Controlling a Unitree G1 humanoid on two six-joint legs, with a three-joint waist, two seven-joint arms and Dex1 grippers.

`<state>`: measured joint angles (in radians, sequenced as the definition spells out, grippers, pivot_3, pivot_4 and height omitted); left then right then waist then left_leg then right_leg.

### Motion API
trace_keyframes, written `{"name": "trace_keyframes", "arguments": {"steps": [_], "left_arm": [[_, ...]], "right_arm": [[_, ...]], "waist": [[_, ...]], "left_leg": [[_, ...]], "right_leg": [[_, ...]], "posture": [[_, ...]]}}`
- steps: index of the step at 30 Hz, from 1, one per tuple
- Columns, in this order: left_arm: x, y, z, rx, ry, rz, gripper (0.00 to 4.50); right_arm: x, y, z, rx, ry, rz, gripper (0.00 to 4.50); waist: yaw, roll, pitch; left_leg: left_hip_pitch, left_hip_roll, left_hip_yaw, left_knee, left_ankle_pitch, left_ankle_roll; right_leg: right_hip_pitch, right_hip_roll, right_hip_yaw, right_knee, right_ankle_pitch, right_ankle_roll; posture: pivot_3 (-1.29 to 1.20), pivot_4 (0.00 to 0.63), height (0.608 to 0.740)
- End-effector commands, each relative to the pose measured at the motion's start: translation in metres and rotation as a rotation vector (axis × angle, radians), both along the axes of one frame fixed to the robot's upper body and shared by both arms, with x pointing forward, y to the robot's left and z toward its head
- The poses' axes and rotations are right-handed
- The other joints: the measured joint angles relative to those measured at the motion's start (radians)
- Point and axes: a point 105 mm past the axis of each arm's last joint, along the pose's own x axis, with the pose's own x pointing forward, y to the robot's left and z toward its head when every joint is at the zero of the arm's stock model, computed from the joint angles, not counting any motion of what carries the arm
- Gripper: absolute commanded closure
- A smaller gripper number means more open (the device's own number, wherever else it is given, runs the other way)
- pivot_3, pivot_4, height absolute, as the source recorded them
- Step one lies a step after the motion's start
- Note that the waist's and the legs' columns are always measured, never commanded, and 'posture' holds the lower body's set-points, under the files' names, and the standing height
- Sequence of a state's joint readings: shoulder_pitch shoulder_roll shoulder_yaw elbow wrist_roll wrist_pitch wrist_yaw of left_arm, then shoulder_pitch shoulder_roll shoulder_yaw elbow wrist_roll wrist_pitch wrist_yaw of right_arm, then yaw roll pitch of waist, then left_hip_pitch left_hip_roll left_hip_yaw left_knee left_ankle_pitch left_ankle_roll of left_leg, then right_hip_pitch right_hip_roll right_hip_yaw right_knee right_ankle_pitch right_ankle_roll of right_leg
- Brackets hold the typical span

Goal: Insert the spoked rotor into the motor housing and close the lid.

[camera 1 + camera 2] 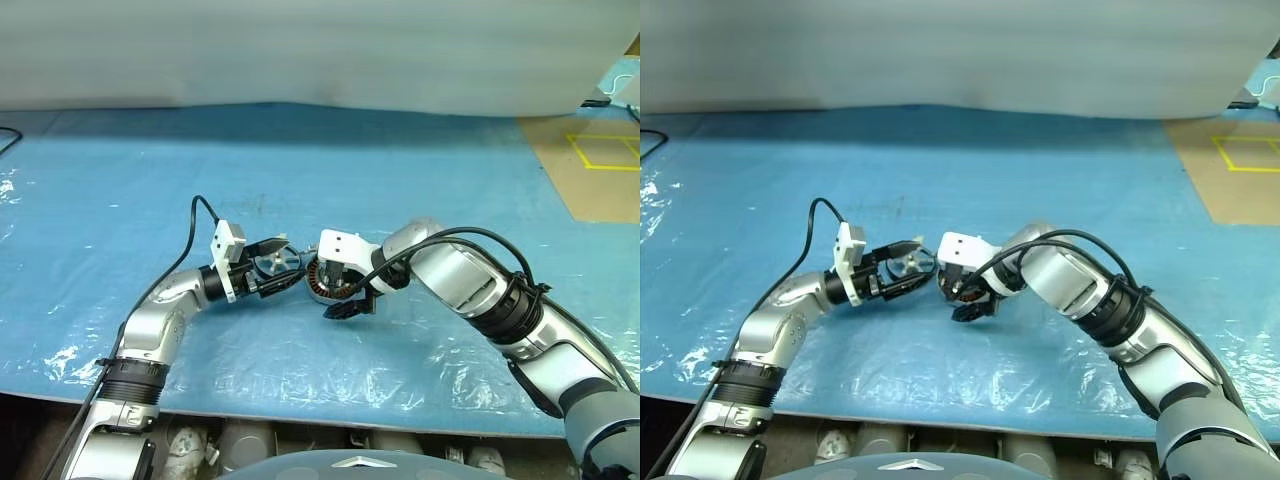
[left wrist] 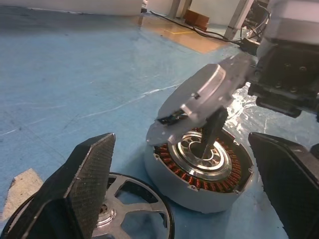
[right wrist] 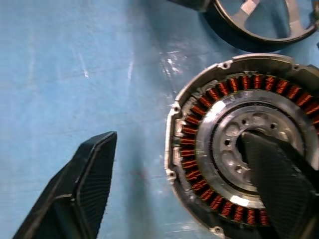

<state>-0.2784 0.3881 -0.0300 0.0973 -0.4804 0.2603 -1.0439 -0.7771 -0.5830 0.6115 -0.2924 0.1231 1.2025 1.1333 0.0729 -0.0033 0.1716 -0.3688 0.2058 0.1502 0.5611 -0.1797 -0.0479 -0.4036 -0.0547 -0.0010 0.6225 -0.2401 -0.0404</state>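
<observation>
**End effectors both apart, rotor not yet seated**

Left end effector (image 1: 280, 266) hangs low and level over the blue surface (image 1: 400, 170), with its two fingers spread wide. The spoked rotor (image 2: 134, 204) lies flat on the surface under them, just beside the motor housing (image 2: 199, 196). Nothing is clamped on that side.

Right end effector (image 3: 178, 142) points steeply down at the housing, and its fingers also stand apart. One fingertip sits over the central hub and the other is outside the can, above bare surface. The copper windings are open to view, so the can is empty of the rotor.

The lid (image 2: 199, 97) is tilted up over the far side of the housing. Its low edge seems to rest on the rim and its back leans against the right hand. I cannot tell whether anything grips it.

I judge we are at the start of the insert step, with the closing step untouched. Next I need the left fingers to close on the rotor's rim. The right hand has to get the lid and its own finger clear of the housing mouth. Then I can lift the rotor across, level it and centre it on the hub before lowering. My worry is the lid dropping shut over the empty can.
</observation>
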Motion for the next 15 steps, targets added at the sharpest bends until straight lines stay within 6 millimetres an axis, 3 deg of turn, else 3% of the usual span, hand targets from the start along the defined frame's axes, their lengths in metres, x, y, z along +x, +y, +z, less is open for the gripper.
{"name": "trace_keyframes", "arguments": {"steps": [1, 4, 10, 15], "left_arm": [[0.001, 0.000, 0.009, -0.003, -0.047, -0.011, 0.00], [0.000, 0.001, 0.007, -0.001, -0.046, -0.012, 0.00], [0.000, 0.002, 0.007, 0.005, -0.047, -0.015, 0.00], [-0.009, 0.002, 0.008, 0.018, -0.026, -0.057, 0.00]], "right_arm": [[-0.007, -0.004, 0.021, 0.116, 0.013, 0.011, 0.44], [-0.016, -0.009, 0.034, 0.191, 0.035, 0.019, 0.44], [-0.026, -0.037, 0.033, 0.235, 0.034, -0.055, 0.44], [-0.009, -0.054, 0.045, 0.349, -0.127, -0.239, 0.44]], "waist": [[0.003, 0.000, 0.000], [0.005, 0.000, 0.000], [0.011, 0.000, 0.000], [0.010, 0.000, 0.000]], "left_leg": [[0.000, 0.000, 0.000, 0.000, 0.000, 0.000], [-0.001, 0.000, 0.000, 0.000, 0.000, 0.000], [0.000, 0.000, 0.000, 0.001, 0.000, 0.000], [0.000, 0.000, 0.000, 0.001, 0.000, 0.000]], "right_leg": [[0.000, 0.000, 0.000, 0.000, 0.000, 0.000], [-0.001, 0.000, -0.001, 0.000, 0.000, 0.000], [0.000, 0.000, 0.000, 0.000, 0.000, 0.000], [-0.001, 0.000, 0.001, 0.000, 0.000, 0.000]], "posture": [[0.00, 0.150, 0.740], [0.00, 0.150, 0.740], [0.00, 0.150, 0.740], [0.00, 0.150, 0.740]]}}
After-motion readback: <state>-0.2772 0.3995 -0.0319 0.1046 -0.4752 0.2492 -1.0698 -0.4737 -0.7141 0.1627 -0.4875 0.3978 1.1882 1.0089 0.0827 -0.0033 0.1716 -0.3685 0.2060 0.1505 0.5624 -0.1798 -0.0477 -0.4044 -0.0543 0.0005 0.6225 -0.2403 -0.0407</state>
